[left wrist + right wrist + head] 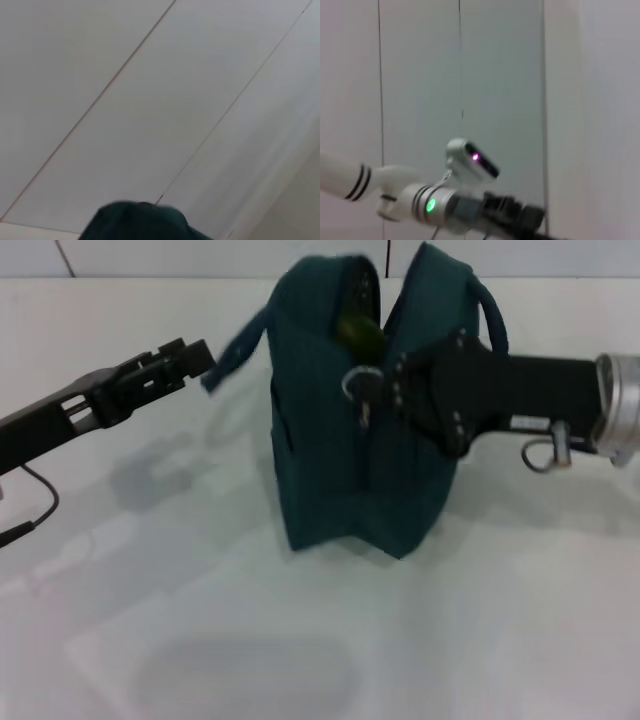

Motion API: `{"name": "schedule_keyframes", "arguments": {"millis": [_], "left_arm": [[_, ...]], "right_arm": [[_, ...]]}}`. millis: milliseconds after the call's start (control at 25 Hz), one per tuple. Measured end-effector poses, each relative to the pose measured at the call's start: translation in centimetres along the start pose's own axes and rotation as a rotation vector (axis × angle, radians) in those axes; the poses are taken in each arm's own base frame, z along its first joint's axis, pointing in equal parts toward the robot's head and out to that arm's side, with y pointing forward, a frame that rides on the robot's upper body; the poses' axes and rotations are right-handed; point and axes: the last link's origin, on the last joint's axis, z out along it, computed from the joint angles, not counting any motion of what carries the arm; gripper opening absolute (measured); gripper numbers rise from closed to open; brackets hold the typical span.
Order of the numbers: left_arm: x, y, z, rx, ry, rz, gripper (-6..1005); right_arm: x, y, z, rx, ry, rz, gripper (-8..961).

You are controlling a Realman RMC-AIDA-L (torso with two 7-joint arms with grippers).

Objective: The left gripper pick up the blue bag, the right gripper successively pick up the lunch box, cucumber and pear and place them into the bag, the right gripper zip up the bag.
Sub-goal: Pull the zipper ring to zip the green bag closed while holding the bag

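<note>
The blue bag [350,460] stands upright mid-table with its top gaping. A green cucumber [360,332] shows inside the opening. My right gripper [392,382] reaches in from the right and sits against the bag's upper side, right beside the ring-pull zipper [357,382]. My left gripper [200,355] is at the left, its tip touching the bag's blurred left handle [235,348]. A bit of the bag's teal fabric [140,222] shows in the left wrist view. The lunch box and pear are out of view.
White tabletop [150,620] surrounds the bag, with a thin black cable [40,510] at the left edge. The right wrist view shows the left arm's white and silver wrist [427,205] against a pale panelled wall.
</note>
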Motion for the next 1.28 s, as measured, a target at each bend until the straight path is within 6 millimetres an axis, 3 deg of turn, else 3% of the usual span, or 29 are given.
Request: {"name": "schedule_keyframes", "arguments": {"millis": [280, 560, 1040, 1280], "left_arm": [[-0.7, 0.1, -1.1, 0.013, -0.005, -0.015, 875], [-1.3, 0.5, -1.5, -0.004, -0.029, -0.023, 874], [-1.4, 0.5, 0.4, -0.038, -0.106, -0.004, 871], [-1.4, 0.3, 1.9, -0.066, -0.097, 0.038, 870]], "right_arm": [[-1.1, -1.3, 0.6, 0.051, -0.033, -0.018, 5], [-0.6, -2.4, 0.6, 0.125, 0.000, -0.013, 5], [-3.2, -3.2, 2.1, 0.091, -0.071, -0.073, 5], [-2.4, -2.3, 2.4, 0.052, -0.058, -0.053, 5]]}}
